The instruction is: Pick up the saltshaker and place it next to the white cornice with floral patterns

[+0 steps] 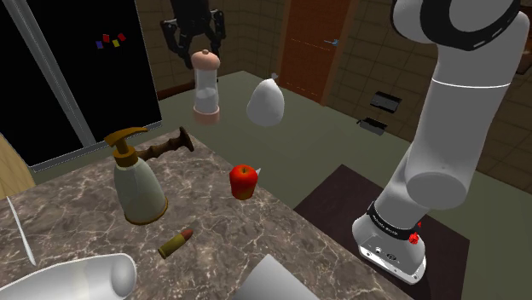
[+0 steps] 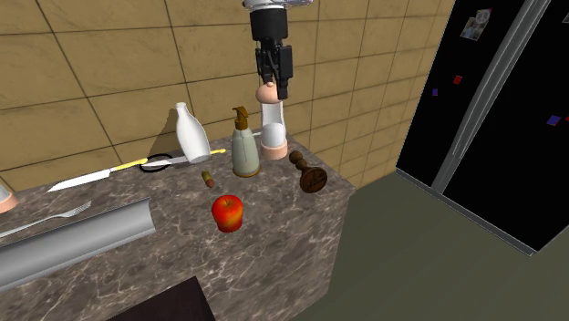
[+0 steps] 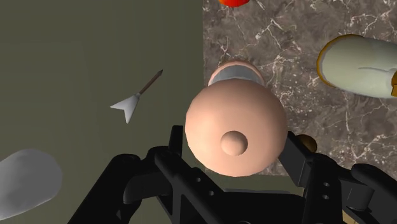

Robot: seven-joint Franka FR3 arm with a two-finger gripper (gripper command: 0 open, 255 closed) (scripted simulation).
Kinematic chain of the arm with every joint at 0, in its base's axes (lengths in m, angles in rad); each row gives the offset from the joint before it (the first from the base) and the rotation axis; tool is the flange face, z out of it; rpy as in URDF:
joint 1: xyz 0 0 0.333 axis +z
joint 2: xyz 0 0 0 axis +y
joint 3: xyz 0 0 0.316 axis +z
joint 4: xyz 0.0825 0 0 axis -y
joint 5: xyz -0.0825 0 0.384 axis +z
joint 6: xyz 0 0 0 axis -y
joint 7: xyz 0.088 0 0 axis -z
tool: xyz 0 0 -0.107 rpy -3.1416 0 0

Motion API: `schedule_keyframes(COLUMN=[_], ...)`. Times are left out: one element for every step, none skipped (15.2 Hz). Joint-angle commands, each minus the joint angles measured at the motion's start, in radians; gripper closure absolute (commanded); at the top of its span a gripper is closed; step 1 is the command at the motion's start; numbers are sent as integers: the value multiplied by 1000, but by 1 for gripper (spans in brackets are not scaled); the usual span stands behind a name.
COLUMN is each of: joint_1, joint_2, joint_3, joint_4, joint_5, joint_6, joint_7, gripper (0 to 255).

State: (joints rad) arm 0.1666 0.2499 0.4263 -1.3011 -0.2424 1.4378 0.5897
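Nearest, at the shoulder view's bottom centre, the pale cornice point(image 1: 72, 277) lies on the marbled counter point(image 1: 77, 213), w/ a red apple point(image 1: 243, 181) and a soap dispenser point(image 1: 136, 183) farther in. Beyond them the saltshaker point(image 1: 205, 85) hangs upright in the air near the counter's far corner, well apart from the cornice, and the gripper point(image 1: 202, 53) hangs right over its pinkish cap, fingers closed on it from either side. So grasp and lift are done, I judge: carry across to the cornice and set-down both remain.
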Motion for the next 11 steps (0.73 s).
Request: schedule_keyframes(joint_1=[7,11,15,19,24,30,36,42,46,26,9], joint_2=[14,21,28,36,45,54,65,76,82,21,-35], joint_3=[1,1,2,2,2,3,3,3,3,6,10], joint_4=[48,71,96,121,147,175,204,235,252,166,90], joint_5=[-6,-10,-13,-17,-22,-27,-32,-38,-41,-15,9], joint_6=[-36,-52,-70,-88,-106,-125,-144,-164,-175,-147,-124], joint_7=[-2,-3,-4,-5,-6,-8,-9,-10,-11,-8,-6], gripper=[255,255,255,255,255,255,255,255,255,255,255])
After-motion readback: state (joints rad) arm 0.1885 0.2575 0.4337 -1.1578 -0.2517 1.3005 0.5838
